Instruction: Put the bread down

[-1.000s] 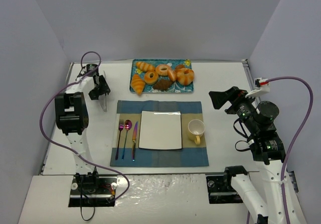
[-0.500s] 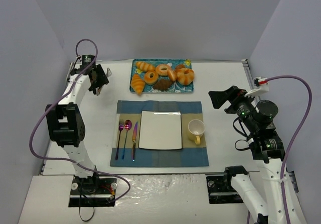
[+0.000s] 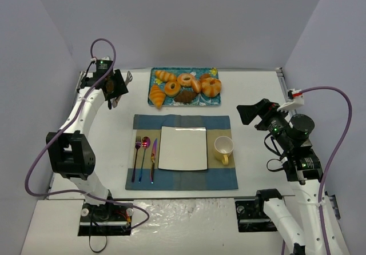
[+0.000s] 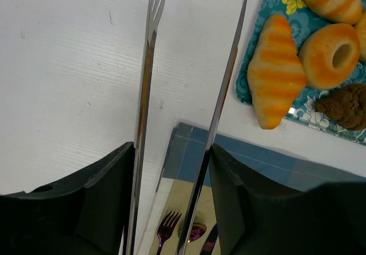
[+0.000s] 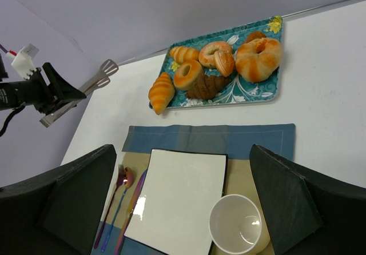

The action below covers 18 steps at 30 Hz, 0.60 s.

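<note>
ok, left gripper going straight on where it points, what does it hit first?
Likely bare table: the left gripper and its tongs aim left of the tray and croissant. Depth unclear.

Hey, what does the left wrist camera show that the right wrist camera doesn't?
Only the left wrist: the left fingers close up, one against each blade of the tongs. Only the right wrist: the white plate, the cup and the whole bread tray. Both: the tongs, the striped croissant, the fork and the blue placemat.
</note>
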Each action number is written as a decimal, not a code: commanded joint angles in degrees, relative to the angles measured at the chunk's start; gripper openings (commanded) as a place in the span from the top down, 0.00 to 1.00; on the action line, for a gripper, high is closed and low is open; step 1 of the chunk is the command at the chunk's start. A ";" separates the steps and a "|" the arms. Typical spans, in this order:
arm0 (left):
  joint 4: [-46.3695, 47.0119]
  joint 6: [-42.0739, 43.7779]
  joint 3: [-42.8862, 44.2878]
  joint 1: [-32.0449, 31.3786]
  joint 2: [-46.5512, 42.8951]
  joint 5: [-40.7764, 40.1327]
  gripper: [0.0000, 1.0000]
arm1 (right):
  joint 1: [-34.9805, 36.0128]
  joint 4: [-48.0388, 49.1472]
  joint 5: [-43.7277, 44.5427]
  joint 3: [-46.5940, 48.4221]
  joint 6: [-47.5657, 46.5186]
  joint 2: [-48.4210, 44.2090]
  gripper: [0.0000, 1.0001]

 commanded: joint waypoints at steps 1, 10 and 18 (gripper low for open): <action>-0.20 2.65 1.34 -2.88 -6.55 -1.66 0.52 | 0.01 5.52 -1.66 0.11 -0.18 0.79 0.00; -3.27 6.07 4.75 -10.09 -6.15 -2.36 0.52 | 0.01 5.45 -1.94 0.37 -0.08 0.61 0.00; -4.50 7.86 7.18 -15.45 -4.46 -1.90 0.52 | 0.01 5.52 -1.94 0.26 0.27 0.59 0.00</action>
